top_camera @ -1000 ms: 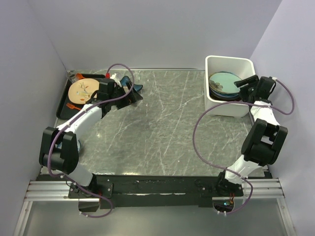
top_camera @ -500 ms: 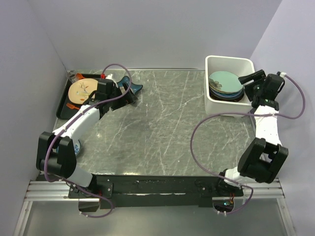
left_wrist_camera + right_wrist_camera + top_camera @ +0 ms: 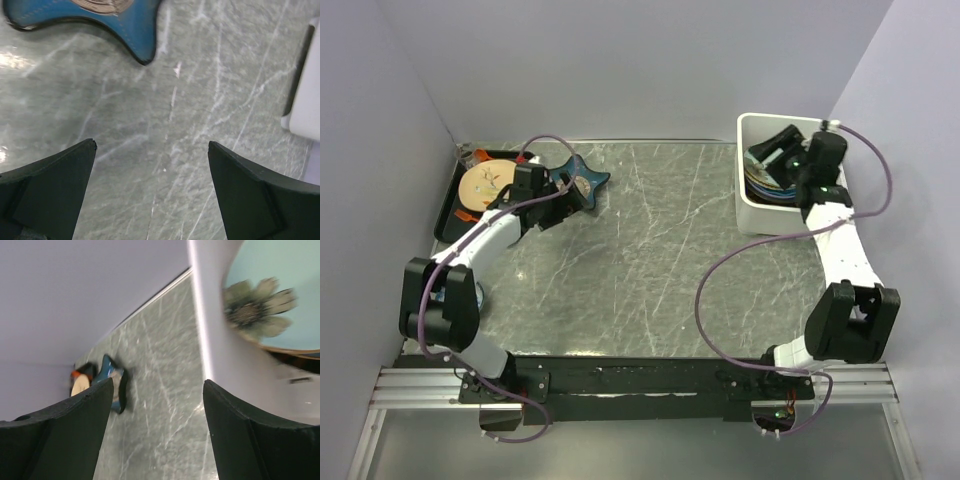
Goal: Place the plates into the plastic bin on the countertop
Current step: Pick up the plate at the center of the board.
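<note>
The white plastic bin (image 3: 790, 218) stands at the back right of the dark grey countertop (image 3: 650, 250). A stack of plates lies in it, a teal plate (image 3: 766, 172) on top; in the right wrist view this plate (image 3: 280, 270) shows a flower pattern beside the bin wall (image 3: 220, 355). My right gripper (image 3: 769, 150) is open and empty over the bin's left part (image 3: 158, 382). A cream plate (image 3: 485, 184) lies on the black tray (image 3: 448, 213) at the back left. My left gripper (image 3: 567, 197) is open and empty above bare countertop (image 3: 151, 144).
A blue star-shaped dish (image 3: 580, 180) lies just beyond my left gripper, at the top of the left wrist view (image 3: 100, 15); it also shows far off in the right wrist view (image 3: 114, 385). Lavender walls close in the back and both sides.
My right gripper has swung left from the bin's right side to above the plates in it. The left arm has shifted slightly and the blue star dish now shows its face.
</note>
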Motion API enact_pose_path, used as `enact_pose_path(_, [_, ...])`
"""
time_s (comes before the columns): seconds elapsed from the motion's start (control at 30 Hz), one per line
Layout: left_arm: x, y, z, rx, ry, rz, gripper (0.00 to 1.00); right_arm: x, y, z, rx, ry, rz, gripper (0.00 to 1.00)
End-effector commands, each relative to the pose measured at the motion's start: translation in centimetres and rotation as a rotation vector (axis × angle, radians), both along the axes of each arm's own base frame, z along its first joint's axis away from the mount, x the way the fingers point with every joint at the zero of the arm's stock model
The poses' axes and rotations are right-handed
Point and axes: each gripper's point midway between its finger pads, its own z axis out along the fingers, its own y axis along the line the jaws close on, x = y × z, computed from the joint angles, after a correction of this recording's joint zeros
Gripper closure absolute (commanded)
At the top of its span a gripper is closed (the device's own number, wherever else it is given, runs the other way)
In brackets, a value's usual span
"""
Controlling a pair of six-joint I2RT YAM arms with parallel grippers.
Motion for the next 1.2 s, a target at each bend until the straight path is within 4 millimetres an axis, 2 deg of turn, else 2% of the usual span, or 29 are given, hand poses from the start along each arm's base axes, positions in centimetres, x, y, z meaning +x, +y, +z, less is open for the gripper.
enact_pose_path(0.0, [1.3,1.0,0.0,-0.066,0.006,0.032,0.01,0.9,4.2,2.4,-0.021,-0.066,0.102,0.21])
enact_pose_path(0.1, [1.7,1.7,-1.1,-0.069,0.021,0.056,0.01,1.5,6.4,2.0,-0.027,-0.059,0.146,0.21])
enact_pose_path(0.13, [1.8,1.9,-1.4,-0.068,0.027,0.062,0.01,1.5,8.2,1.6,-0.024,-0.051,0.18,0.21])
enact_pose_path(0.27, [2.2,2.8,-2.6,-0.058,0.049,0.09,0.01,2.0,11.8,0.9,-0.02,-0.04,0.252,0.21])
enact_pose_path(0.47, [3.0,4.5,-4.1,-0.051,0.062,0.153,0.02,2.3,16.4,-1.5,-0.024,0.005,0.339,0.21])
enact_pose_path(0.57, [3.5,5.3,-4.6,-0.057,0.063,0.184,0.02,2.3,18.1,-2.9,-0.022,0.028,0.371,0.21])
enact_pose_path(0.77, [4.6,6.5,-6.2,-0.057,0.091,0.222,0.03,2.2,20.0,-4.9,-0.025,0.068,0.411,0.21])
enact_pose_path(1.17, [7.3,7.3,-7.5,-0.071,0.076,0.271,0.06,0.6,23.5,-7.7,-0.044,0.121,0.488,0.21])
